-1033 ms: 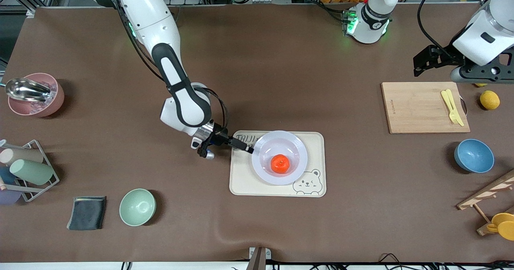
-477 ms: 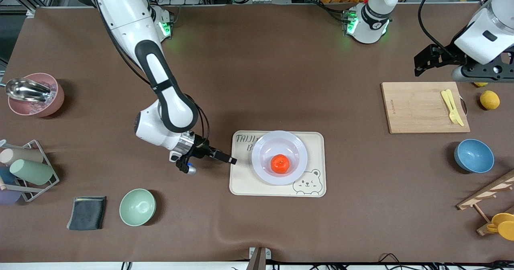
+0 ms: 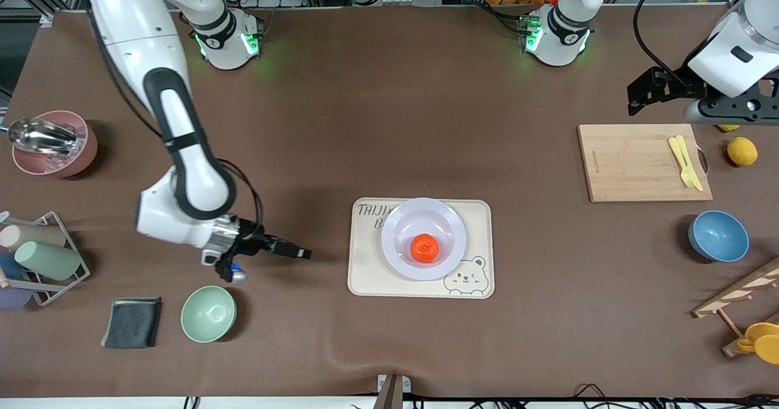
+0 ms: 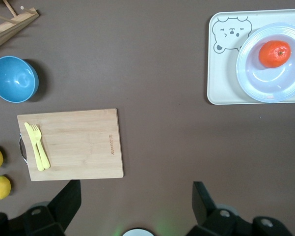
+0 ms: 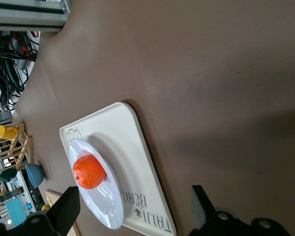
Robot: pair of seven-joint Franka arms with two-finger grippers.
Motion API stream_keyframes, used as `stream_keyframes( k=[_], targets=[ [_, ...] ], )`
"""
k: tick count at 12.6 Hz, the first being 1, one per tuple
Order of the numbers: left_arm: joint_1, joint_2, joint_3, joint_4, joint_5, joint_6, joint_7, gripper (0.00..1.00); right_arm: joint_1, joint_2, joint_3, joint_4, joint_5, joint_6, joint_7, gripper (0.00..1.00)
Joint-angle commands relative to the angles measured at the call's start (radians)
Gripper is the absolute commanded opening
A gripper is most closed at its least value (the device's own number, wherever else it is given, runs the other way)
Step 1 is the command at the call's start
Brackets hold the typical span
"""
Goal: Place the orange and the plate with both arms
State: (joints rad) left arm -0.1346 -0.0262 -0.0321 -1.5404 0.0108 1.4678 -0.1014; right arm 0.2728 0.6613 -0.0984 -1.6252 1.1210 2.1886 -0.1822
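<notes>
Nearest the front camera, orange [image 3: 424,248] resting in the plate [image 3: 450,217], itself on the bear tray [image 3: 365,281], apparently already placed. Right gripper [image 3: 298,253] empty, fingers spread, low over bare table beside the tray. Left gripper [image 4: 135,204] opened, empty, waiting above the cutting board [image 3: 633,165].

The orange [image 3: 424,248] is vivid red-orange, on a glossy pale lavender-white plate [image 3: 395,255] that sits on a cream tray [image 3: 367,276] printed with a dark-outlined bear face and lettering. The table [image 3: 389,111] is brown throughout. A blue bowl [image 3: 718,235], a pale green bowl [image 3: 208,313], a light wood board [image 3: 633,162] with a yellow fork [image 3: 686,161], and a yellow lemon [image 3: 742,151] add the other colours.
</notes>
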Motion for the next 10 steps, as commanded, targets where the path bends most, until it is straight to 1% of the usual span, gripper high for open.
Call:
stream_keyframes(
  k=[1, 2, 5, 7, 8, 9, 10],
  targets=[
    [-0.002, 0.002, 0.000, 0.016, -0.003, -0.017, 0.003, 1.00, -0.062, -0.014, -0.013, 0.039, -0.108, -0.117, 0.017, 1.00],
    [-0.003, 0.002, 0.000, 0.016, -0.003, -0.017, 0.002, 1.00, -0.084, -0.026, -0.015, 0.047, -0.150, -0.139, 0.015, 1.00],
    [0.000, 0.002, 0.000, 0.016, -0.003, -0.017, 0.002, 1.00, -0.138, -0.098, -0.015, 0.042, -0.350, -0.150, 0.015, 1.00],
    [0.001, 0.002, 0.000, 0.016, -0.003, -0.017, 0.002, 1.00, -0.187, -0.156, -0.014, 0.048, -0.475, -0.234, 0.010, 1.00],
    [0.001, 0.002, 0.000, 0.016, -0.005, -0.017, 0.002, 1.00, -0.210, -0.179, -0.012, 0.048, -0.530, -0.242, 0.003, 1.00],
    [0.003, 0.002, 0.000, 0.016, -0.005, -0.017, 0.003, 1.00, -0.228, -0.192, -0.011, 0.059, -0.580, -0.266, -0.025, 1.00],
    [0.003, 0.002, 0.000, 0.016, -0.005, -0.017, 0.003, 1.00, -0.243, -0.196, -0.012, 0.094, -0.619, -0.318, -0.061, 1.00]
  ],
)
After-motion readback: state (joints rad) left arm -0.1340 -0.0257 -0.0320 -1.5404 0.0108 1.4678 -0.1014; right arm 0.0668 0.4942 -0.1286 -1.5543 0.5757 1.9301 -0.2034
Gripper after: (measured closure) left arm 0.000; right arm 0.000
